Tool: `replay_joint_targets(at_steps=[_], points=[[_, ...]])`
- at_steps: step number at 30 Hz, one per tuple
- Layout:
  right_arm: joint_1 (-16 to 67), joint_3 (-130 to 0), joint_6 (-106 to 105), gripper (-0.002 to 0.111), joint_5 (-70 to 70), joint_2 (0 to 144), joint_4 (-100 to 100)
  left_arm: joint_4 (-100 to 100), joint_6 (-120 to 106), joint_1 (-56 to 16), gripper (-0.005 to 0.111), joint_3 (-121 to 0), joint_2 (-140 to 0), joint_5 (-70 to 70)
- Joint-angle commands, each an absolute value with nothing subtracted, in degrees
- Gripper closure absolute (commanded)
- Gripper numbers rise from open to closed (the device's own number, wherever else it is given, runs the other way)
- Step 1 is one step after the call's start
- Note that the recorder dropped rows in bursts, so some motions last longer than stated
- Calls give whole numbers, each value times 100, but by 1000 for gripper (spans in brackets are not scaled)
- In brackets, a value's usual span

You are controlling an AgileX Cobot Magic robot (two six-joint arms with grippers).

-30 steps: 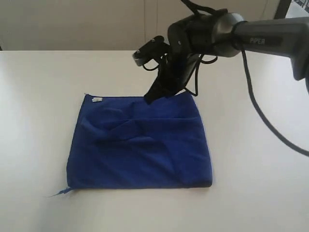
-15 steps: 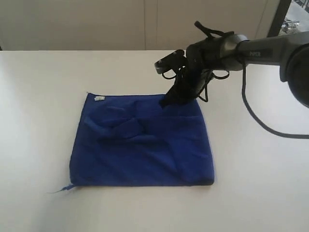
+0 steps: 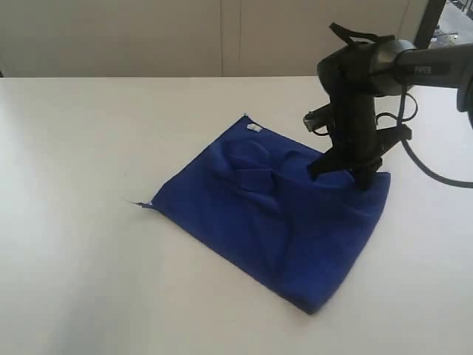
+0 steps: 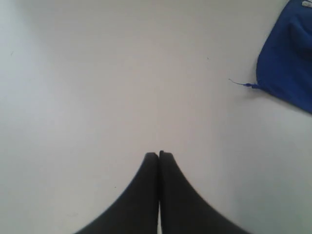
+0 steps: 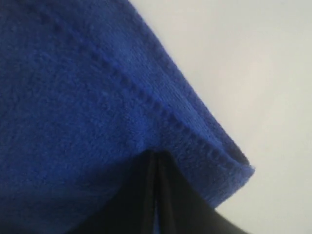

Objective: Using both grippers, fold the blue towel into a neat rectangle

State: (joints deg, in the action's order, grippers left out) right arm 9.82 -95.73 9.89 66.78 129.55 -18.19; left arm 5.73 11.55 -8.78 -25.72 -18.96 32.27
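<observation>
The blue towel point(image 3: 273, 214) lay folded and skewed on the white table point(image 3: 89, 148), toward the right of the exterior view. One corner pointed to the far side, with the small white tag point(image 3: 253, 128) beside it, and another pointed to the near edge. Its left corner trailed a loose thread point(image 3: 137, 202). The folded edges were not square to the table, and soft creases crossed the middle. Bare table stretched wide to the left and in front, with less room to the right.

There was one towel and two grippers. The right gripper point(image 3: 344, 168) stood at the towel's far right corner, its fingers pinched together on the stitched hem point(image 5: 195, 131). The left gripper point(image 4: 159, 155) hung over bare table well apart from the towel, its fingers pressed together and holding nothing.
</observation>
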Motion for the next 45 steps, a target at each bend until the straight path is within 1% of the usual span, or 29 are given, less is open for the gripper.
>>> replay_joint_targets(at_steps=[1,4,5,6,10,14,19,23,39,45], points=[[932,-9315,725,108,6996,12810,-1641,601,1158,-872,107,-2533,-1876,3263],[932,-9303,688,108,6996,12294,-1652,601,1158,-872,107,-2533,-1876,3263],[986,-9303,591,108,6889,11918,-1587,601,1158,-872,107,-2533,-1876,3263],[1090,-9303,399,108,6610,11603,-1358,601,1158,-872,107,-2533,-1876,3263],[1446,-9196,-401,108,5916,11118,-337,601,1158,-872,107,-2533,-1876,3263],[2132,-9007,-1020,108,5529,11146,427,601,1158,-872,107,-2533,-1876,3263],[2842,-8779,-1143,108,4993,11386,477,601,1158,-872,107,-2533,-1876,3263],[3200,-8790,-1154,108,4619,11720,477,601,1158,-872,107,-2533,-1876,3263],[3307,-8898,-997,108,3697,12578,816,601,1158,-872,107,-2533,-1876,3263],[3307,-9368,-310,108,3138,13030,814,601,1158,-872,107,-2533,-1876,3263]])
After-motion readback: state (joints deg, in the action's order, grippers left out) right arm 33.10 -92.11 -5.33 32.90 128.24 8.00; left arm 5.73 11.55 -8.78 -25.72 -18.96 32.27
